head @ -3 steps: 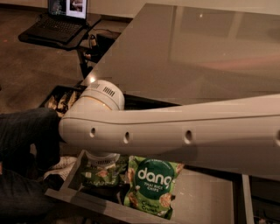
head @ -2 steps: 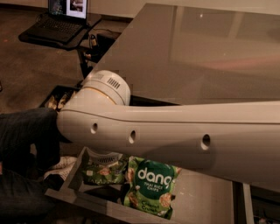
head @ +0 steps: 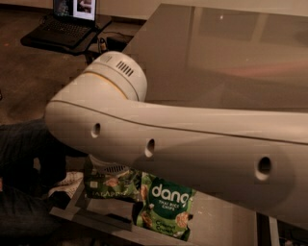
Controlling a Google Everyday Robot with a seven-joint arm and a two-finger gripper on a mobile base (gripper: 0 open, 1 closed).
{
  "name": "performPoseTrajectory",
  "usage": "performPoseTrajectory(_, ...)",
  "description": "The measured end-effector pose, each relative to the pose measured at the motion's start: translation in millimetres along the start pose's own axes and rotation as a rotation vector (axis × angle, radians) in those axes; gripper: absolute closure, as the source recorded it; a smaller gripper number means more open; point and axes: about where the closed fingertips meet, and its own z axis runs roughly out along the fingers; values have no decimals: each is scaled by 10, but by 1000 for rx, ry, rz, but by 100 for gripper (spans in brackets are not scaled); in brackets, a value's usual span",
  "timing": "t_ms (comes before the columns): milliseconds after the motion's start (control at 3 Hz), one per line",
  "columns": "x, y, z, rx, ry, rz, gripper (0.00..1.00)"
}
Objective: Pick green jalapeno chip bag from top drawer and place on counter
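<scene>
The green jalapeno chip bag [head: 111,185] is being lifted by my gripper over the left part of the open top drawer [head: 221,226], its upper half hidden under my arm. My white arm [head: 192,149] crosses the whole view above the drawer. A vented white wrist part [head: 108,168] reaches down onto the bag's top. The gripper itself is hidden behind the wrist, at the top of that bag. The grey-brown counter [head: 216,57] fills the upper right, just behind the drawer.
A brighter green "dang" bag [head: 166,207] lies right beside the jalapeno bag, overlapping its right edge. A person's dark legs [head: 24,158] and white shoe [head: 67,179] are at the left by the drawer corner. A laptop [head: 72,14] sits on a black table at top left.
My arm's elbow joint has swung up, covering more of the view. The jalapeno bag has moved up a little; the "dang" bag has not moved.
</scene>
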Motion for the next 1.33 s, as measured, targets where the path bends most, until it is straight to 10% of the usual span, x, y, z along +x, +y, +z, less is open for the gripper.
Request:
performPoseTrajectory(333, -32, -75, -531, 75, -23, -66, 100)
performPoseTrajectory(1333, 158, -190, -708, 81, -144, 0, 100)
